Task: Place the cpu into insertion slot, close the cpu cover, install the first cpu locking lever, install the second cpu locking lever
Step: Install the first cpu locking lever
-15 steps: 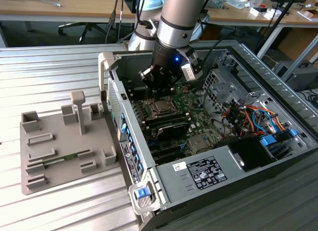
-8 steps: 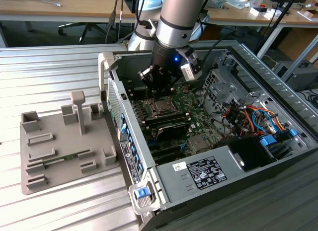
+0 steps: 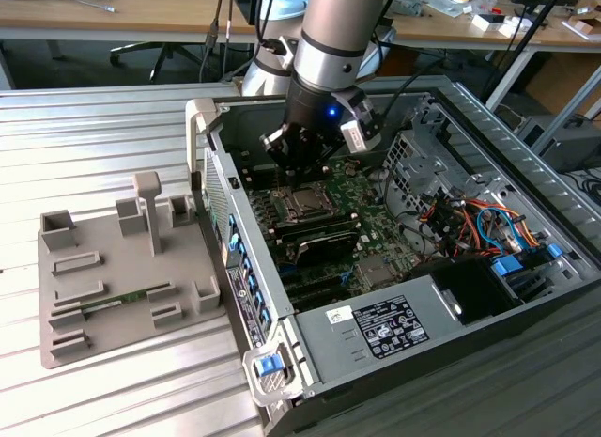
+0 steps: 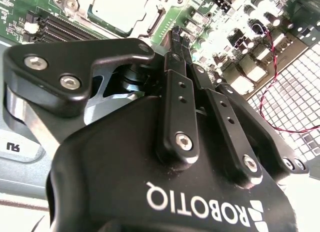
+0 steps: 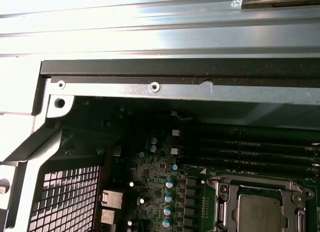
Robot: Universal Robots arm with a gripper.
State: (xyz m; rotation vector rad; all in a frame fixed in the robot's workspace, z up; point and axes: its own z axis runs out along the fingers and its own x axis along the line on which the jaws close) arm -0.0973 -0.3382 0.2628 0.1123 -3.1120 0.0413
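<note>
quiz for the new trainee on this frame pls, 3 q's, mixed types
1. True or false: the cpu lies on the green motherboard, framed by the cpu cover.
2. In the exterior view, where is the end effector?
A) over the grey tray outside the case
B) inside the open case, just above the cpu
C) over the coloured cables
3. Fill in: in the second wrist view the fingertips are ___ (open/shut).

Key: 1 true; 2 B; 3 shut.
</note>
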